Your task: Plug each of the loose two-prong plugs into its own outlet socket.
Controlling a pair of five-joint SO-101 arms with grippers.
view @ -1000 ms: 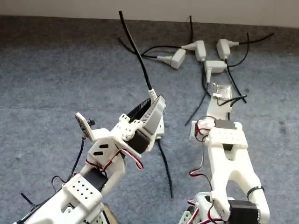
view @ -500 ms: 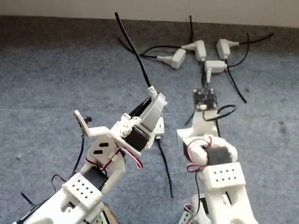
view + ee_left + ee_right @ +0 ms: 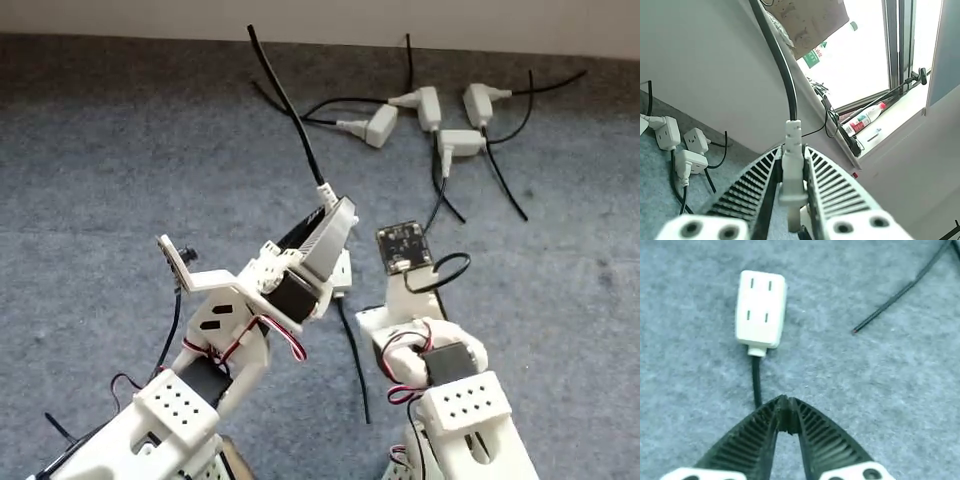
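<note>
**Item 1. Left gripper** [image 3: 792, 151]: raised above the grey carpet [image 3: 90, 150]. The jaws are drawn in narrow and clamped on the white plug [image 3: 791, 175]. The plug stands lengthwise between the ribbed fingers [image 3: 832, 187], with its cord end poking out past the tips. Its black cord [image 3: 781, 65] climbs up and away beyond the tips.

**Item 2. Right gripper** [image 3: 786, 412]: pointed down at the carpet. The jaws are closed, the tips touch, and nothing is between them.

**Item 3. Outlet socket block** [image 3: 761, 307]: white, with two pairs of slots, all of them unfilled. It lies flat on the carpet ahead of the right jaws' tips and apart from them. Its black lead [image 3: 756, 382] runs from the block's near end back to those tips and passes under one finger. From above, the block lies just beneath the left gripper, partly hidden by it.

**Item 4. Thin black wire** [image 3: 905, 287]: on the carpet ahead of the right jaws and off to one side. Its loose end lies near the block without touching it.

**Item 5. White connector bodies** [image 3: 428, 108]: four, each on a black cord. They are bunched on the carpet far ahead of both sets of jaws. I cannot tell plug from socket among them.
</note>
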